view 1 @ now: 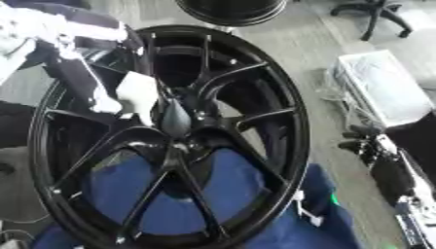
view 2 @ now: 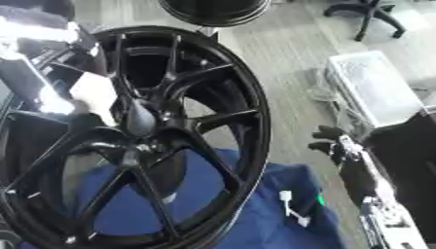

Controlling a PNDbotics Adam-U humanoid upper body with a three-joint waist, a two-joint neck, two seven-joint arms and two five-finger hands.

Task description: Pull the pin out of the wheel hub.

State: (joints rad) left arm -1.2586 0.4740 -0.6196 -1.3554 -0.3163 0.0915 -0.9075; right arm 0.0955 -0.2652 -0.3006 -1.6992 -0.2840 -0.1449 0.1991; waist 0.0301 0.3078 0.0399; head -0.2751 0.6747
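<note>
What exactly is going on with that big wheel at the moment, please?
The robot's left hand has reached over a large black wheel that stands on blue cloth, at the dark, rounded pin in the hub. Whether its fingers grip the pin is unclear. The right hand waits beside the wheel.

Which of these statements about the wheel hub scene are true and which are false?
1. The left robot hand is at the centre of the wheel hub. True.
2. The wheel hub is white. False: it is black.
3. A blue cloth shows behind the spokes. True.
4. The right robot hand holds the wheel hub's rim. False: it hangs to the right, apart from the wheel.
5. An office chair stands at the upper right. True.
</note>
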